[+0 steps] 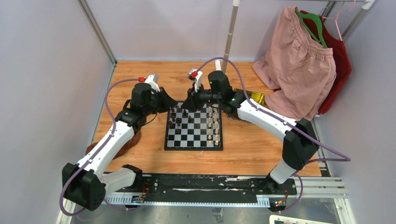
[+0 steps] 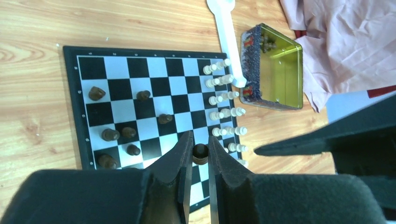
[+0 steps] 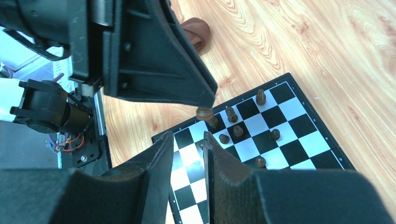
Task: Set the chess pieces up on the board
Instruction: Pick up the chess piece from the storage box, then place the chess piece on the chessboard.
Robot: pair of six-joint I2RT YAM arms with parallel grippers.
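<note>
Pinching a dark piece (image 2: 200,153) over the board's (image 2: 70,93) far-left corner, the left gripper (image 2: 200,142) could topple neighbouring pieces (image 2: 164,118) — or clip the right gripper (image 3: 188,137), parted and empty, alongside.

One board (image 2: 114,67), two colours of chess pieces, one tin.
Nine dark chess pieces (image 2: 110,135) show clear of the tin: eight stand on the board and one is off it. The cream chess pieces (image 2: 227,112) form two files along one edge, too small and crowded for a sure count. One gold tin (image 2: 282,79) holds a few more dark ones, number unclear. There is also one brown pouch (image 3: 196,35), one pink garment (image 1: 299,70), one red garment (image 1: 342,60) and two hangers (image 1: 312,21).
</note>
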